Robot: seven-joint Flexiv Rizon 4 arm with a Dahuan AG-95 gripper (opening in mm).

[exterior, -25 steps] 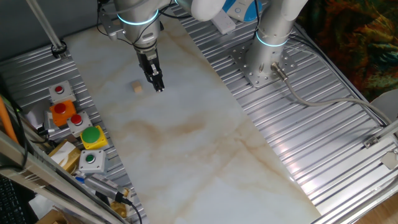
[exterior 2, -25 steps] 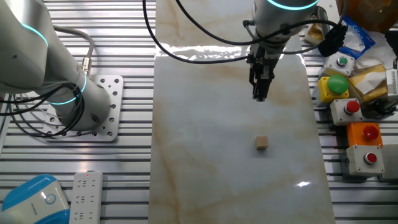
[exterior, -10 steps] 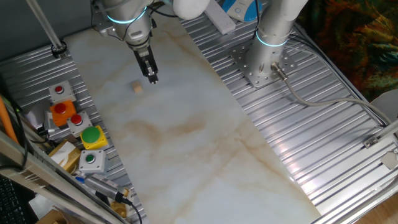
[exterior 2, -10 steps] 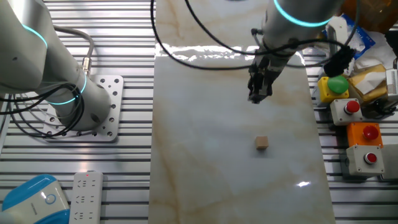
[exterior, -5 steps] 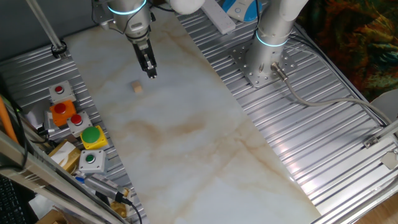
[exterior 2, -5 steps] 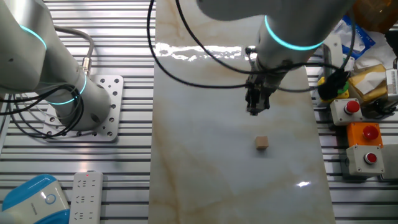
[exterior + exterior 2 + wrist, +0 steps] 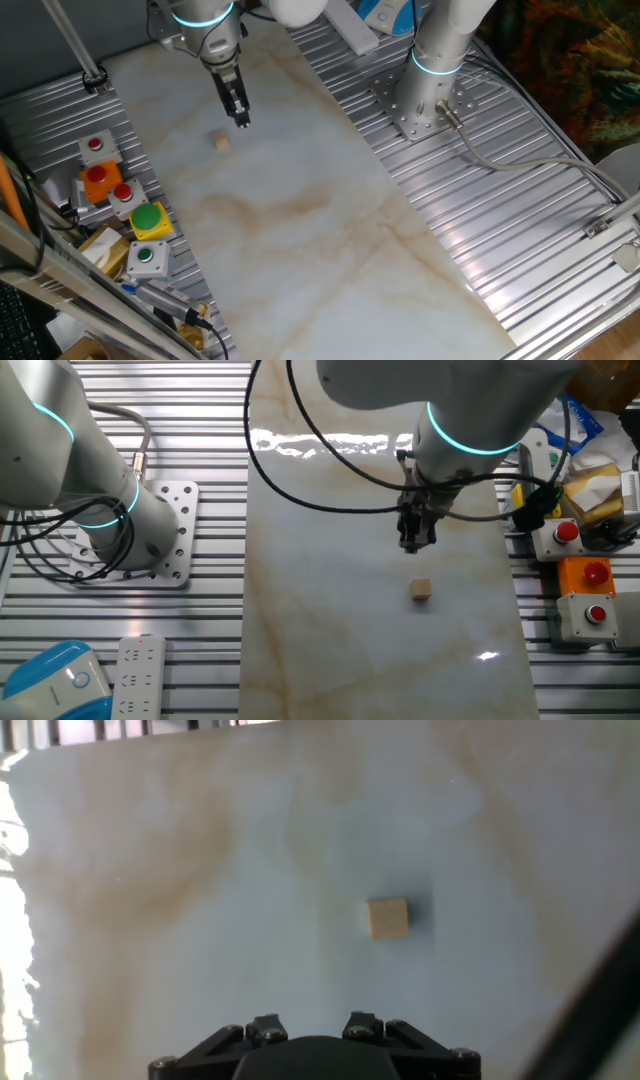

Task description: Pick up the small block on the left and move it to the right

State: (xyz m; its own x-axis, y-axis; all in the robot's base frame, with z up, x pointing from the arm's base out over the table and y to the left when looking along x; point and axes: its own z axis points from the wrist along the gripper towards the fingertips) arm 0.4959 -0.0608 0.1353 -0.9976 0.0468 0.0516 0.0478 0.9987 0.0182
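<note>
At the far left of one fixed view, the push buttons (image 7: 124,196) sit in a cluster on the ribbed metal edge, well apart from the work. To their right, on the pale marbled desk (image 7: 300,220), lies the small block (image 7: 221,142), flat and alone, with nothing touching it. Just beyond it, up and to the right, the end effector (image 7: 241,121) hangs above the desk, near the block but not over it. Its fingers are partly apart, though they look narrow in both fixed views, and the hand view shows the two finger ends at the bottom edge, on either side of the dark mount, with a gap between them.

In the other fixed view the end effector (image 7: 413,544) is short of the small block (image 7: 421,590), with bare desk between them. In the hand view the small block (image 7: 387,918) lies right of centre, so the approach is not yet lined up.

The step in hand appears to be the approach, with no grasp begun. The next move likely calls for centring over the block, making sure the fingers are spread to straddle it, then descending squarely, since so small a cube could easily be nudged aside.
</note>
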